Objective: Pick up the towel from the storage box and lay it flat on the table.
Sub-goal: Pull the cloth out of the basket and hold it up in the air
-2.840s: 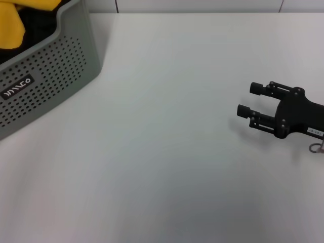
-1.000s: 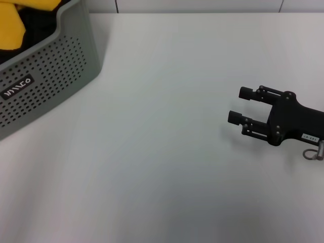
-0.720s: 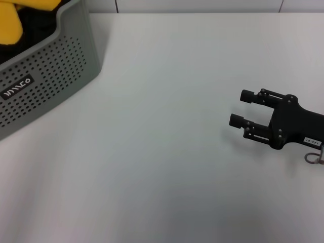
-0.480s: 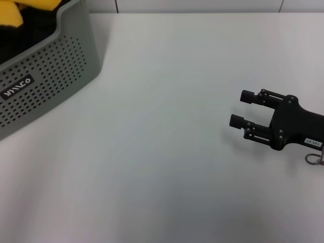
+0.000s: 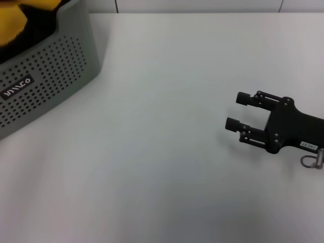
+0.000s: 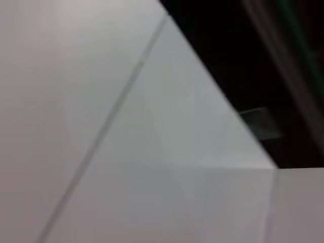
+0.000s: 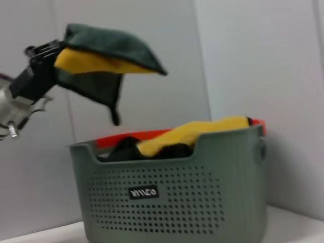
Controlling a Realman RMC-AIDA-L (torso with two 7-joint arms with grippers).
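Left tool [image 7: 50,53] (towel [image 7: 104,55] pinched) above storage box [image 7: 172,187]

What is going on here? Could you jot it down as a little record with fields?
towel: lifted clear above the basket, mustard and dark green sides showing
left gripper: shut on the towel, up in the air
basket: grey, dotted walls, more yellow cloth still inside
right gripper: open, empty, low over the table on the robot's right
table: white, no towel laid on it yet
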